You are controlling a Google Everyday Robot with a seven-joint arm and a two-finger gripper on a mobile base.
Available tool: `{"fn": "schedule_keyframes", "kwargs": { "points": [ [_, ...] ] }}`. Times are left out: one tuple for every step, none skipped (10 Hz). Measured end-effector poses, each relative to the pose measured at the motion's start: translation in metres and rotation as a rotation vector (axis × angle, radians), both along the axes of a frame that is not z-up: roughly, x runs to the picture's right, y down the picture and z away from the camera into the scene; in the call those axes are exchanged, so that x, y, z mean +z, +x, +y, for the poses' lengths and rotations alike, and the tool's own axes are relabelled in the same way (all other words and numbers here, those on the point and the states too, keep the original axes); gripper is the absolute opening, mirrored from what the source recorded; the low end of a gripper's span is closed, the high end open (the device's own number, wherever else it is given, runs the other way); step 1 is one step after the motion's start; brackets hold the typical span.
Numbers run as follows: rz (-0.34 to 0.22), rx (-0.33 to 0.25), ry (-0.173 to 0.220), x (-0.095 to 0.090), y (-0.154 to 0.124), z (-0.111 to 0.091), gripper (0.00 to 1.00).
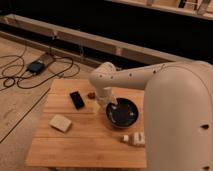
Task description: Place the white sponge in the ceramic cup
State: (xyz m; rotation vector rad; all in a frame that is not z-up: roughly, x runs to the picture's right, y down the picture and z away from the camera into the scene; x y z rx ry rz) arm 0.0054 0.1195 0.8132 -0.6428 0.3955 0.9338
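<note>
Gripper (109, 102) low over the middle of the table (90, 150), at the left rim of the dark bowl (125, 116); cannot tell how far open, and shows nothing plainly held. Well apart from it, white sponge (60, 123) flat on the wood near the left edge, closer to the camera than the black phone (77, 99), touching nothing. Looks light, soft and springy, so likely gives under a squeeze rather than slips; unlikely to break or mark. Best taken from above, across the short width near the middle, closing firmly enough to keep the block from sagging or twisting out. Probably needs standing on end or squashing to enter the ceramic cup (96, 107), seemingly the small pale shape just left of the bowl and beside the gripper. Hard to make out: the cup's mouth and outline, partly masked by the gripper; the small reddish thing (91, 94) behind it; the white two-part lump (134, 139) by the near right edge. Cut off by the arm (175, 100): the table's right side.
</note>
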Motion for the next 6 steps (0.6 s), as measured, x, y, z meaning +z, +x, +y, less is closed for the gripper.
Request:
{"fn": "schedule_keyframes", "kwargs": {
  "points": [
    [0.000, 0.000, -0.001, 0.0000, 0.0001, 0.0002, 0.80],
    [0.000, 0.000, -0.001, 0.0000, 0.0002, 0.0003, 0.80],
    [0.000, 0.001, -0.001, 0.0000, 0.0003, 0.0003, 0.80],
    [0.000, 0.001, -0.001, -0.0001, 0.0003, 0.0004, 0.80],
    [0.000, 0.001, -0.001, 0.0000, 0.0003, 0.0004, 0.80],
    [0.001, 0.001, -0.002, 0.0002, 0.0003, 0.0008, 0.80]
  ]
}}
